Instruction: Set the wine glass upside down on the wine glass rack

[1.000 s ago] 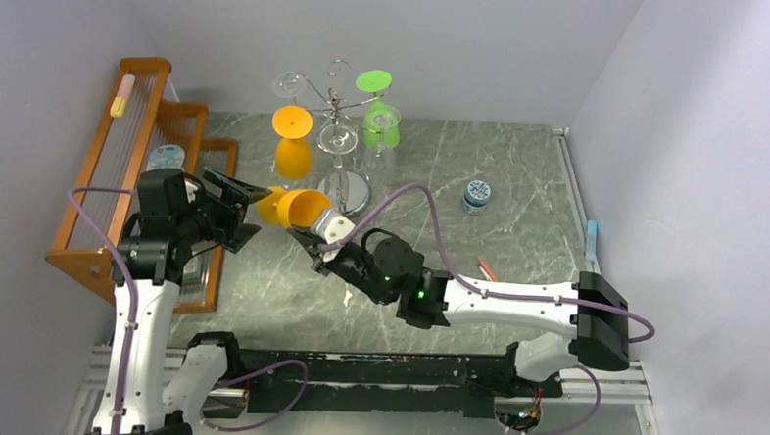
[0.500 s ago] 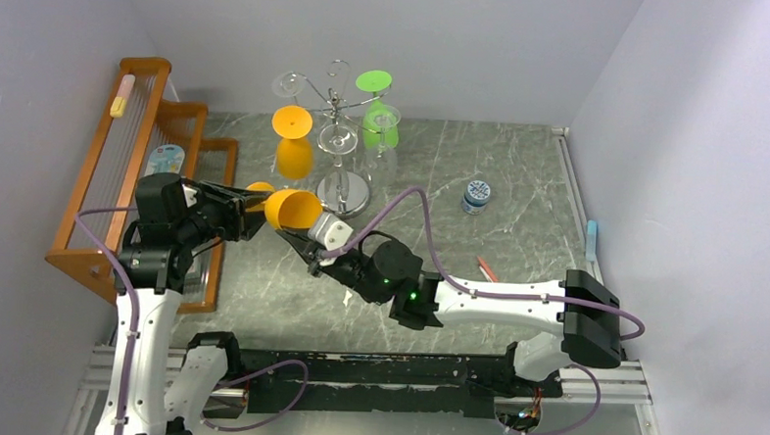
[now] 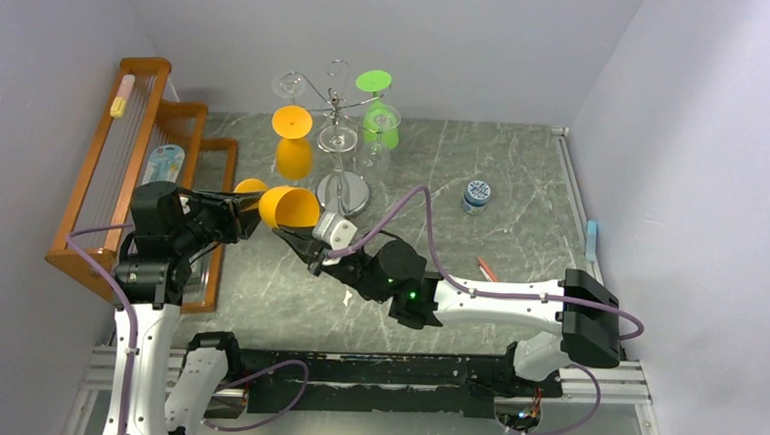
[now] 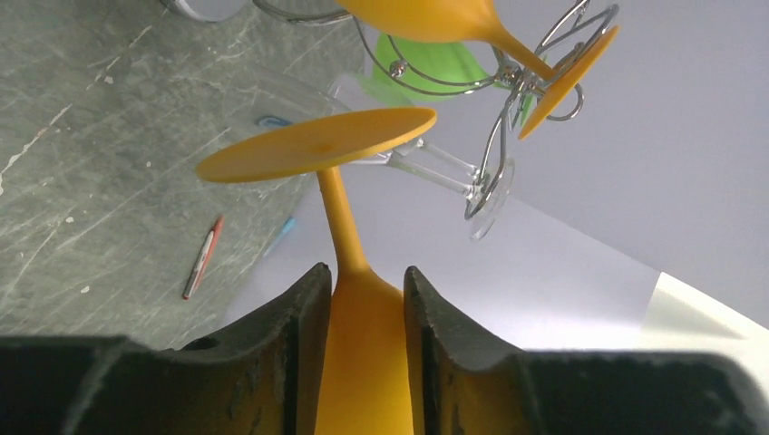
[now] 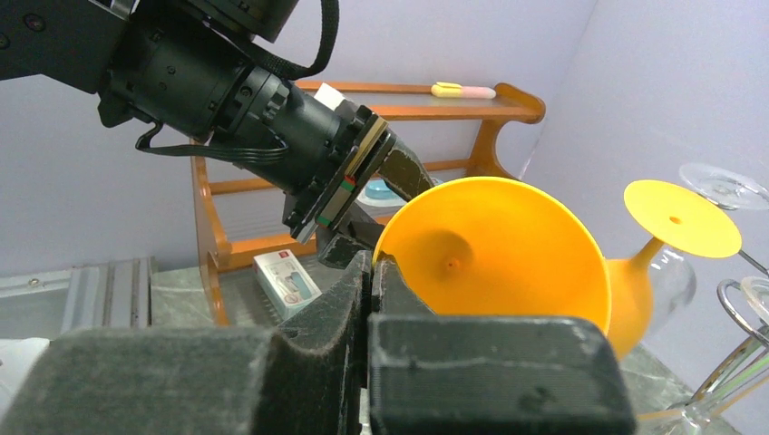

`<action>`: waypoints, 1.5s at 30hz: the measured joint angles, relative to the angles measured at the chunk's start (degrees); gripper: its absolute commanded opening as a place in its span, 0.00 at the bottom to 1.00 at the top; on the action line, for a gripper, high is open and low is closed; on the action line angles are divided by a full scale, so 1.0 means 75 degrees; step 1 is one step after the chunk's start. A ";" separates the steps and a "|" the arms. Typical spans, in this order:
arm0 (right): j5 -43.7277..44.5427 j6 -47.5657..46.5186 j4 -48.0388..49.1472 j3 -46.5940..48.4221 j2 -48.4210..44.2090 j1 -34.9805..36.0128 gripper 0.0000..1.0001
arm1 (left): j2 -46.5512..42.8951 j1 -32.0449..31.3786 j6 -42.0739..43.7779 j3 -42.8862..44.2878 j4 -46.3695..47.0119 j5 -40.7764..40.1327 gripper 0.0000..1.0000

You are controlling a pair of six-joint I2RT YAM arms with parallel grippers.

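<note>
Nearest me, my right gripper (image 3: 299, 239) is clenched on the bowl rim of the orange wine glass (image 3: 289, 205). It steadies the glass on its side above the table so my left gripper (image 3: 254, 215) can grasp the bowl where it narrows to the stem. Beyond, the wine glass rack (image 3: 339, 106) already hangs 1 orange glass and others, so free hooks look scarce, and the wooden rack (image 3: 88, 195) crowds my left.

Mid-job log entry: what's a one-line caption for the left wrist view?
Left gripper clasps the orange wine glass where bowl meets stem, its foot toward the chrome wine glass rack.
</note>
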 measured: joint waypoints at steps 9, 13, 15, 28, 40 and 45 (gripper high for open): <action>-0.0099 0.0099 0.0108 -0.0015 0.0009 -0.0015 0.00 | -0.0029 0.0000 -0.0102 -0.0050 -0.0015 -0.0236 0.42; -0.0245 0.0201 0.0195 -0.0015 0.0009 -0.0006 0.00 | -0.0029 0.0000 -0.0154 -0.0102 0.0006 -0.0233 0.28; -0.0283 0.0221 0.0192 -0.0020 0.0009 -0.0006 0.00 | -0.0029 0.0003 -0.0219 -0.0128 0.0050 -0.0239 0.16; -0.0259 0.0597 -0.0166 -0.0082 -0.0047 -0.0006 0.40 | 0.0020 0.0026 -0.0172 -0.0035 0.0070 -0.0647 0.05; -0.0568 0.1352 -0.1649 0.0055 -0.0982 -0.0020 0.62 | 0.0277 0.0020 0.1804 0.0842 0.0402 -0.1501 0.05; -0.0635 0.1731 -0.2238 0.0064 -0.1408 -0.0137 0.63 | 0.0592 0.0020 0.3249 0.1148 0.0807 -0.1696 0.05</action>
